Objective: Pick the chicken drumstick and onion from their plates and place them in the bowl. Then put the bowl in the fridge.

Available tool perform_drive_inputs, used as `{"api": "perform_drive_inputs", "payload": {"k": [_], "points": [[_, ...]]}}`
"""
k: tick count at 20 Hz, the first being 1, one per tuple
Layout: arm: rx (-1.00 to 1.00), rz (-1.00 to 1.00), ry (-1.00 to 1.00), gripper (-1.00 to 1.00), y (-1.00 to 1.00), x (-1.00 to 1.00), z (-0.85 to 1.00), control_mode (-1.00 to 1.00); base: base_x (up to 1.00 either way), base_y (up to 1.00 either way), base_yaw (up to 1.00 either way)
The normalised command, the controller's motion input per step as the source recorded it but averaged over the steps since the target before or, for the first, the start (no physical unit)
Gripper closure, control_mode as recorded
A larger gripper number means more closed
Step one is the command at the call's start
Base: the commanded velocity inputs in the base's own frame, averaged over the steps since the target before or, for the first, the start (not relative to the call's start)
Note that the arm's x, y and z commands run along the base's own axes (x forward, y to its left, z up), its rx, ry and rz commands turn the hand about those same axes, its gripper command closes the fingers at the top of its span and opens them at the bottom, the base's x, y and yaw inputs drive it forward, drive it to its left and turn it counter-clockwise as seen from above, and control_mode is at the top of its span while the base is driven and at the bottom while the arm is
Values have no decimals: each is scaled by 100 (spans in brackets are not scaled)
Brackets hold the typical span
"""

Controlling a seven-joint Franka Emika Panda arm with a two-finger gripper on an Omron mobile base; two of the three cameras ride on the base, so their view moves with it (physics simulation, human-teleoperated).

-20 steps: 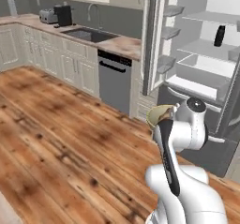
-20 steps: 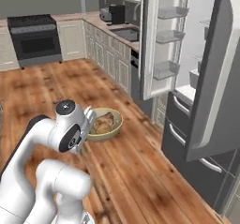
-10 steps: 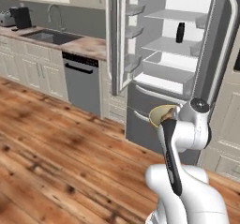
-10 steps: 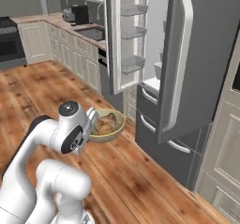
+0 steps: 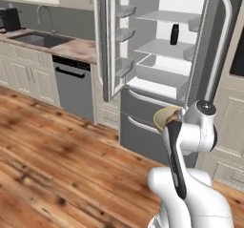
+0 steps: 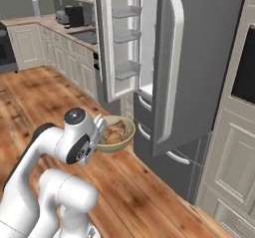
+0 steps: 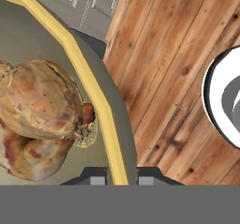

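The gripper (image 7: 121, 178) pinches the yellow rim of the bowl (image 7: 101, 101), one fingertip on each side of it. Inside lie the onion (image 7: 40, 101) and the chicken drumstick (image 7: 33, 160), touching. The bowl hangs above the wood floor (image 6: 30, 97), just in front of the open fridge (image 6: 194, 62).

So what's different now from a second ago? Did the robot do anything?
The base drove and turned toward the open fridge, so the whole view shifted: the fridge now stands straight ahead and closer, the sink counter off to the left. Nothing was picked up or released. The tool stays shut on the bowl rim, with both food pieces still inside.
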Motion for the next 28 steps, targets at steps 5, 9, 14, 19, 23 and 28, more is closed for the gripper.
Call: {"api": "perform_drive_inputs", "payload": {"k": [5,9,14,19,23,28], "points": [[0,0,0,100,0,0,0,100,74,10,1],[0,0,0,100,0,0,0,100,46,4,3],[0,0,0,100,0,0,0,100,31,30,3],[0,0,0,100,0,0,0,100,25,15,31],[0,0,0,100,0,0,0,100,31,-8,63],[0,0,0,100,0,0,0,100,41,-35,55]]}}
